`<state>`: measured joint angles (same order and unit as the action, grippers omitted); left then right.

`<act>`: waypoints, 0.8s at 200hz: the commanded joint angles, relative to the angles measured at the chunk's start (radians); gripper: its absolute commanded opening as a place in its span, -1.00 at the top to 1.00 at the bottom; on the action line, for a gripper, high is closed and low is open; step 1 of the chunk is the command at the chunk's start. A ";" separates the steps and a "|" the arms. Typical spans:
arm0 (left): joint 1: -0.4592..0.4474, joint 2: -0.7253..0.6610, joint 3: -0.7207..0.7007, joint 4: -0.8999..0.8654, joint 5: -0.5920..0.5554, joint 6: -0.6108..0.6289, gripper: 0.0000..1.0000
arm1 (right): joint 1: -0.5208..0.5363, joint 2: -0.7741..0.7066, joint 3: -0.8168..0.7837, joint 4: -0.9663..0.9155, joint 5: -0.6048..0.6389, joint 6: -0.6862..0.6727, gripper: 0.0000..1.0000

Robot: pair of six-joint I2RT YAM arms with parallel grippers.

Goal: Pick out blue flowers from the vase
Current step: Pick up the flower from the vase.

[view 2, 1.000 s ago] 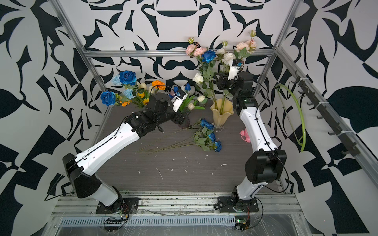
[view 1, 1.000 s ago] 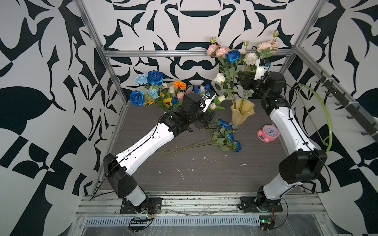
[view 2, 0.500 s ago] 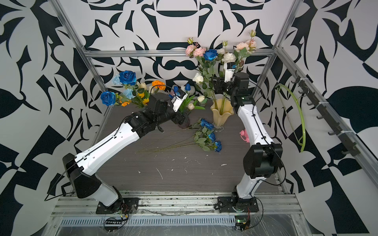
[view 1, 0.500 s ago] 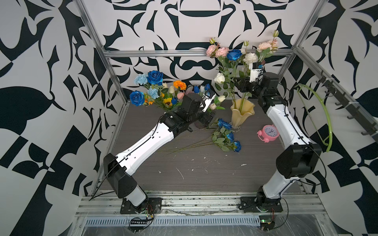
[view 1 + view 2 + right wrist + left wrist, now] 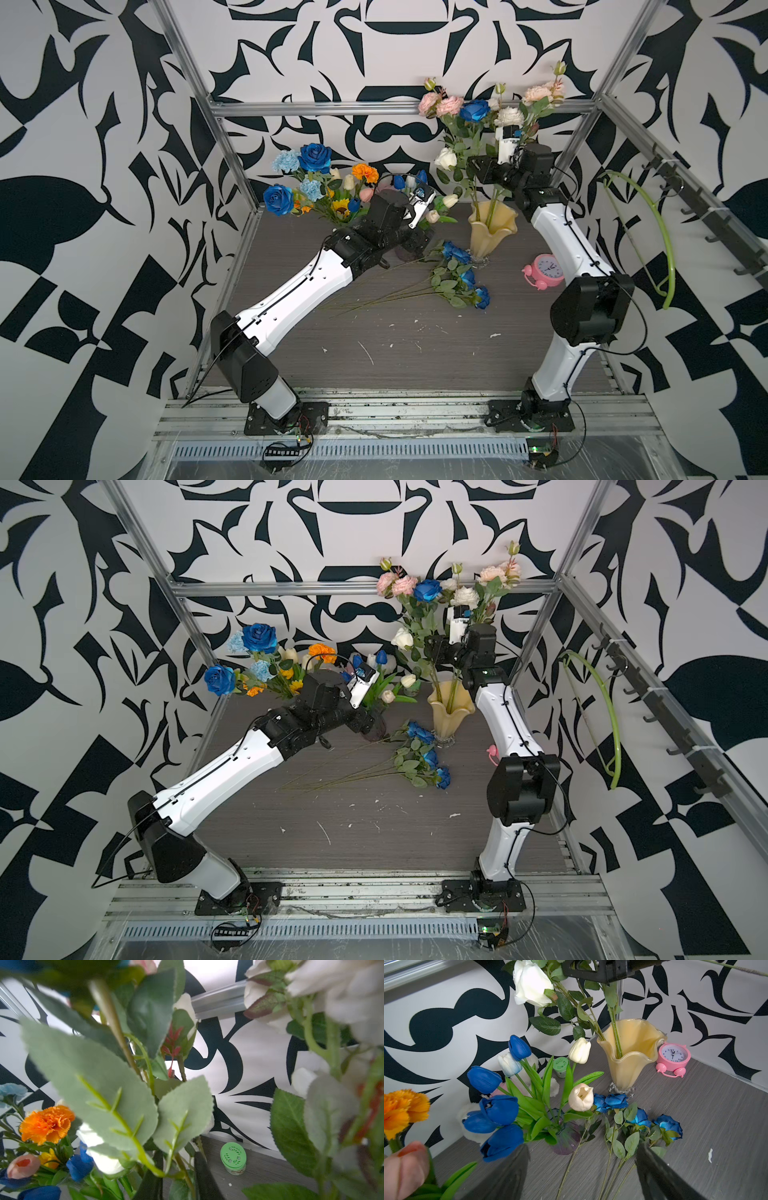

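**Tabletop** [image 5: 415, 353], with the yellow vase [image 5: 494, 232] towards its far side in both top views. One blue rose [image 5: 475, 110] is standing tall in that vase among pink, white and cream blooms. Loose blue roses [image 5: 465, 274] are lying on the tabletop just beside the vase foot, so I judge the picking partly done.

My right fingers [image 5: 202, 1176] are sitting high among the stems above the vase mouth, one on each side of a thin green stem [image 5: 182, 1165] with a narrow gap. I cannot tell whether they are pinching it, nor which bloom it carries, since leaves are blocking the wrist view. My left fingers [image 5: 508, 1174] are standing spread wide and empty near the blue tulips [image 5: 500, 1109].

To do this step well, I am planning to confirm that the stem leads to the blue rose, clamp firmly, then draw straight up along the vase axis — slowly, so snagged leaves are not dragging neighbours out or tipping the vase.
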<state>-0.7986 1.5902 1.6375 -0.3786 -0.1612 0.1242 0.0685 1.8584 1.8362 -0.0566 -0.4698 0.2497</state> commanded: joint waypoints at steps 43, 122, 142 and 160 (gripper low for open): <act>0.016 -0.027 -0.016 0.017 0.005 -0.011 -0.68 | 0.009 -0.034 0.052 0.050 -0.021 0.000 1.00; 0.018 0.020 0.025 0.090 0.068 -0.020 -0.68 | 0.010 -0.193 0.018 -0.011 0.042 -0.069 1.00; 0.017 0.058 0.056 0.170 0.127 -0.036 -0.77 | 0.009 -0.256 -0.004 -0.009 0.065 -0.063 1.00; 0.018 0.109 0.097 0.271 0.185 -0.054 -0.80 | 0.011 -0.319 -0.035 -0.005 0.082 -0.054 1.00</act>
<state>-0.7853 1.6367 1.6707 -0.2638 -0.0753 0.1017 0.0719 1.6463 1.8282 -0.1017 -0.4213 0.2008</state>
